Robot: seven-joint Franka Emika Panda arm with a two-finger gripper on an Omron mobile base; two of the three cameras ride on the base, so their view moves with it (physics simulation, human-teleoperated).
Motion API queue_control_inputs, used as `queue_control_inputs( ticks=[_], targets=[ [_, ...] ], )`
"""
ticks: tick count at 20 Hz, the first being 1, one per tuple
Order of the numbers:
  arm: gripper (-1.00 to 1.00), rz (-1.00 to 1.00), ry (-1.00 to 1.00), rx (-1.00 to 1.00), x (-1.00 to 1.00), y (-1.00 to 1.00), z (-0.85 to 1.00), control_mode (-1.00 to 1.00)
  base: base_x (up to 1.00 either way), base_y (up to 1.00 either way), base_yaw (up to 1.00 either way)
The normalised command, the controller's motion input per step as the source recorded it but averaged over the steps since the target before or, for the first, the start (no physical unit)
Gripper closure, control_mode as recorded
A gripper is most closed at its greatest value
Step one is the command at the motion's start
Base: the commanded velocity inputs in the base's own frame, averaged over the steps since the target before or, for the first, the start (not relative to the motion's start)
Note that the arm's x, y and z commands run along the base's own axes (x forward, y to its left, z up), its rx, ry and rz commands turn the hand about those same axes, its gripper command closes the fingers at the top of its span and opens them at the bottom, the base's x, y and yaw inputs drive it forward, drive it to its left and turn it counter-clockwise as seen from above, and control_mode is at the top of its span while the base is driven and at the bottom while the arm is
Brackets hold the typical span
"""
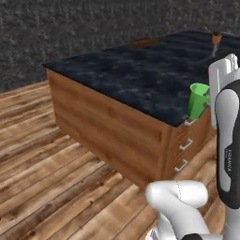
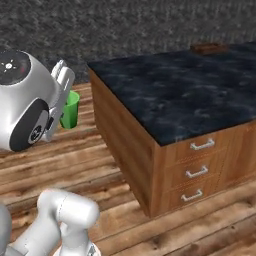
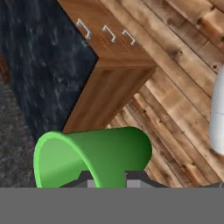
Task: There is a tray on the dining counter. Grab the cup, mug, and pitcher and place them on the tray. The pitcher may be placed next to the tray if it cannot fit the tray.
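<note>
The dining counter (image 1: 136, 79), a broad black veined top on a wooden cabinet, was seen filling the middle of both base views. Three drawers with metal handles (image 2: 196, 171) were stacked on the cabinet's end face, at 4 o'clock in the right base view.

The tray (image 2: 209, 48), dark brown and shallow, was set flat on the counter's far edge, at 1 o'clock in the right base view and at 12 o'clock in the left base view.

The pitcher (image 1: 215, 39), with its orange upper part, was placed upright at 1 o'clock in the left base view, on the far right of the counter, well apart from the tray.

The cup (image 3: 94, 155), bright green and handleless, was held off the counter. It was seen at 3 o'clock in the left base view, beside the counter's near corner, and at 9 o'clock in the right base view, against the wooden floor (image 2: 75, 150).

The gripper (image 3: 109, 177) was clamped on the cup's rim wall, one fingertip (image 3: 85, 178) inside the cup and the other outside.
</note>
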Motion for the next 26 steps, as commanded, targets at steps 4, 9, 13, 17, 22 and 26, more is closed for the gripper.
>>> queue_control_inputs(
  ticks=[4, 9, 13, 17, 22, 26],
  targets=[
    [1.0, 0.0, 0.0, 0.0, 0.0, 0.0, 0.0, 1.0, 1.0, -0.08, 0.5],
    [1.0, 0.0, 0.0, 0.0, 0.0, 0.0, 0.0, 1.0, 1.0, -0.02, 0.47],
    [1.0, 0.0, 0.0, 0.0, 0.0, 0.0, 0.0, 1.0, 1.0, 0.0, 0.57],
    [1.0, 0.0, 0.0, 0.0, 0.0, 0.0, 0.0, 1.0, 1.0, 0.0, 0.57],
    [1.0, 0.0, 0.0, 0.0, 0.0, 0.0, 0.0, 1.0, 1.0, 0.0, 0.42],
    [1.0, 0.0, 0.0, 0.0, 0.0, 0.0, 0.0, 1.0, 1.0, 0.04, 0.03]
  ],
)
